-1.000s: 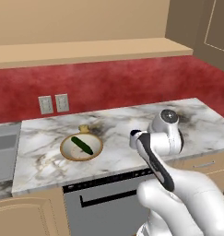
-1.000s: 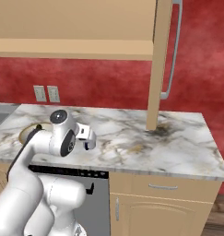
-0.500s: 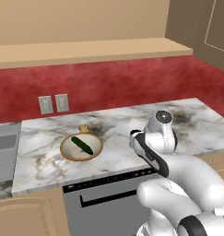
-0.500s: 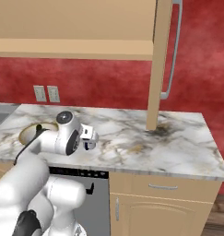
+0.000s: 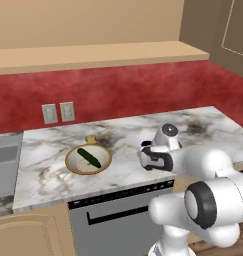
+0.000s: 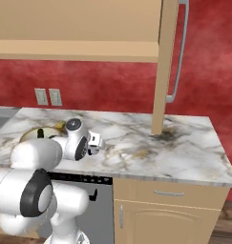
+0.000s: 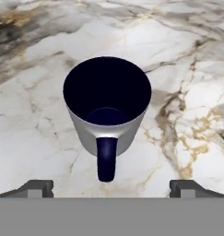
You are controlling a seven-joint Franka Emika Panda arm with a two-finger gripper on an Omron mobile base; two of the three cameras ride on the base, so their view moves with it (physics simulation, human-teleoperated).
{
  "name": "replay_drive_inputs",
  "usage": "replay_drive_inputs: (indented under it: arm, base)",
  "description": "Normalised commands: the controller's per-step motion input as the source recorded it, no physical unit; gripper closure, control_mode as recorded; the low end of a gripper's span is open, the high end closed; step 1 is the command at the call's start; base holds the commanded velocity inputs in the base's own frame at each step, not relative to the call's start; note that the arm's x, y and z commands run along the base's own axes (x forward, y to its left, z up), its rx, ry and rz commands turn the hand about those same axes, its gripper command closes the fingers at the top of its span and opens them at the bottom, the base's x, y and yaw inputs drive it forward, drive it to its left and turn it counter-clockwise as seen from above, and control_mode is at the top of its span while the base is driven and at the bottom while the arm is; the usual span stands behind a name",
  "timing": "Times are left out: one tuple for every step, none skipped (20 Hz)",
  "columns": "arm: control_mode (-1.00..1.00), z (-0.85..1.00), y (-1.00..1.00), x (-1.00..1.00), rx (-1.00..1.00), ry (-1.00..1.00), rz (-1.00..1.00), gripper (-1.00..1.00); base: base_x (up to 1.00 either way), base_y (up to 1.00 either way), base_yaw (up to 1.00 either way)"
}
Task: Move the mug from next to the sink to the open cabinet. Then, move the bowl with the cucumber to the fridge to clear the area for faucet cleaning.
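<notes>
Hand view: mug (image 7: 107, 108) stands upright on the marble bench (image 7: 35, 124), dark inside facing the camera, handle pointing toward the bottom of the frame. Gripper (image 7: 111, 186) jaws fully spread, holding nothing; the two finger tips sit at the bottom edge, one either side of the handle, clear of the mug.

Left base view: bowl (image 5: 88, 159) sits on the bench left of the arm, cucumber (image 5: 88, 157) lying inside it. Sink (image 5: 4, 165) edge at far left, well apart from the bowl. Double wall outlet (image 5: 58, 113) on the red backsplash above the bowl. Dishwasher front (image 5: 118, 215) under the bench. Open cabinet (image 5: 93, 54) shelf board runs across above the backsplash.

Right base view: gripper (image 6: 97, 144) points out over the bench; bowl (image 6: 38, 134) mostly hidden behind the arm.
</notes>
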Motion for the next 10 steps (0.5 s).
replay_drive_inputs:
  arm:
    - [-1.0, -0.27, 0.0, 0.4, 0.0, 0.01, 0.0, -1.0]
    - [-1.0, -0.21, 0.0, 0.41, 0.0, 0.01, 0.0, -1.0]
    - [-1.0, -0.13, 0.0, 0.37, 0.0, 0.0, 0.0, -1.0]
    - [-1.0, -0.08, 0.0, 0.31, 0.0, 0.0, 0.0, -1.0]
    - [-1.0, -0.04, 0.0, 0.25, 0.0, 0.0, 0.0, -1.0]
    - [-1.0, 0.0, 0.0, 0.16, 0.0, 0.0, 0.0, -1.0]
    - [-1.0, 0.0, 0.0, 0.09, 0.01, 0.0, 0.0, -1.0]
    - [-1.0, -0.02, 0.0, 0.08, 0.02, 0.0, 0.0, -1.0]
    - [-1.0, -0.06, 0.0, 0.04, 0.02, 0.0, 0.0, -1.0]
    - [-1.0, -0.1, 0.0, 0.04, 0.01, 0.0, 0.0, -1.0]
  base:
    - [0.0, 0.0, 0.0]
    - [0.0, 0.0, 0.0]
    - [0.0, 0.0, 0.0]
    - [0.0, 0.0, 0.0]
    - [0.0, 0.0, 0.0]
    - [0.0, 0.0, 0.0]
    - [0.0, 0.0, 0.0]
    - [0.0, 0.0, 0.0]
    - [0.0, 0.0, 0.0]
    - [0.0, 0.0, 0.0]
